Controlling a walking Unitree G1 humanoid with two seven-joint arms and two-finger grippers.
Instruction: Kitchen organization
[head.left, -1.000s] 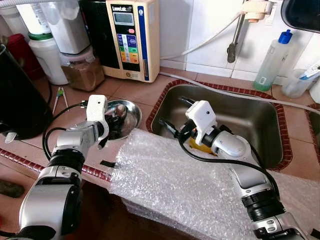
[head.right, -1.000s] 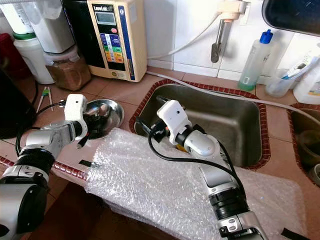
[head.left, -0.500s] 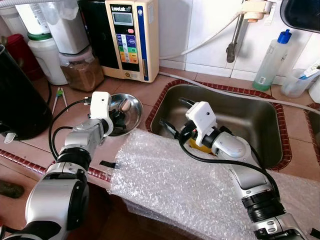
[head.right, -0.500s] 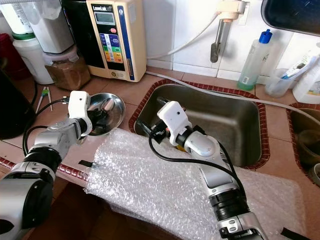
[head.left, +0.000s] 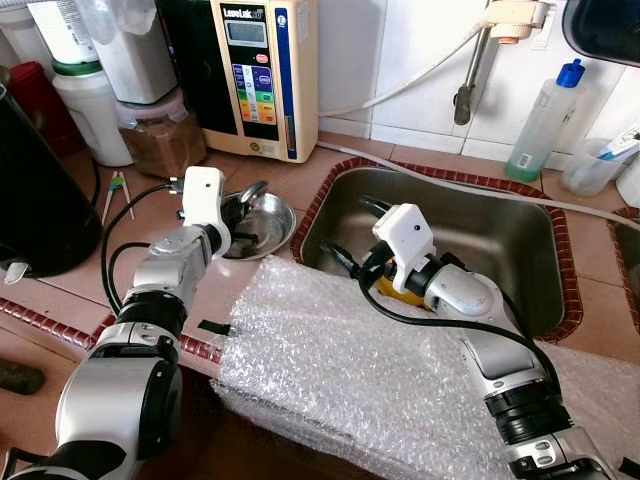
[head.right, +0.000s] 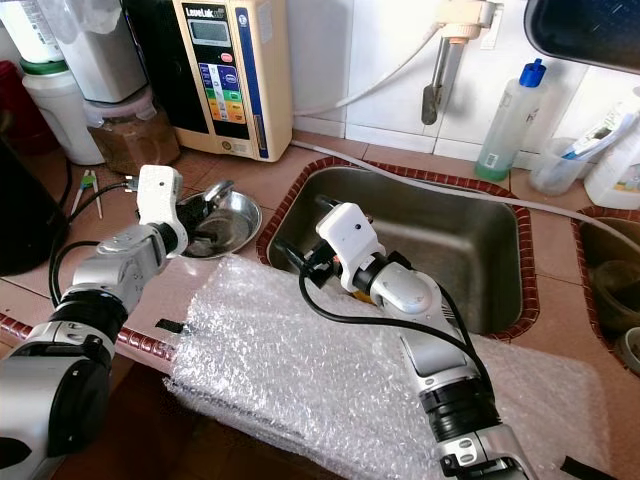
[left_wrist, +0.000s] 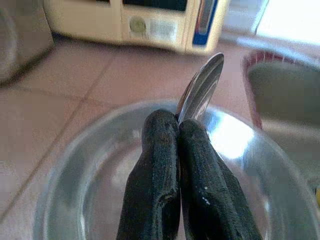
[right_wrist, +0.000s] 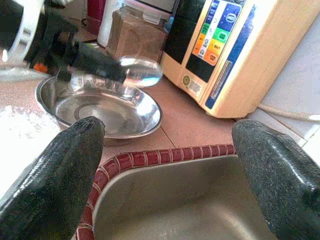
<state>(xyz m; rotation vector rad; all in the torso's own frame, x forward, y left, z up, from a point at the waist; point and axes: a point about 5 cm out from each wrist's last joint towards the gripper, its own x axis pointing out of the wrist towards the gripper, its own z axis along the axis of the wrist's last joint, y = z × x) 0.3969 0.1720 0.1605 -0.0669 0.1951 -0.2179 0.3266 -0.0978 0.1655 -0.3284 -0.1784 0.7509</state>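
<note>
**Spoon rising over the steel bowl**

Since a second ago the left arm has been reaching farther forward, and the metal spoon (left_wrist: 202, 85) is now lifting clear above the steel bowl (head.left: 262, 225) instead of lying low inside it. The left gripper (left_wrist: 179, 131) is pinching the spoon's handle, its jaws clenched tight on it with the spoon's bowl end sticking up and forward past the fingertips. In the right wrist view the spoon (right_wrist: 141, 71) is hanging over the steel bowl, not touching its bottom.

The steel bowl is sitting on the tiled surface (head.left: 290, 175), just beside the sink's near-left corner and in front of the beige water ionizer (head.left: 262, 75). A sheet of bubble wrap (head.left: 360, 370) is lying across the front edge of the surface, its far-left corner just reaching the steel bowl.

The right gripper (right_wrist: 165, 165) is hovering at the left end of the stainless sink (head.left: 500, 240), its jaws spread wide and grasping nothing, pointing toward the steel bowl. Something yellow (head.left: 392, 292) is showing in the sink under the right wrist; what it is cannot be told.

Farther out, a jar of brown powder (head.left: 160, 140) and white containers (head.left: 92, 105) are standing along the wall to the left of the ionizer, and a clear bottle with a blue cap (head.left: 545, 120) is standing behind the sink on the right.
</note>
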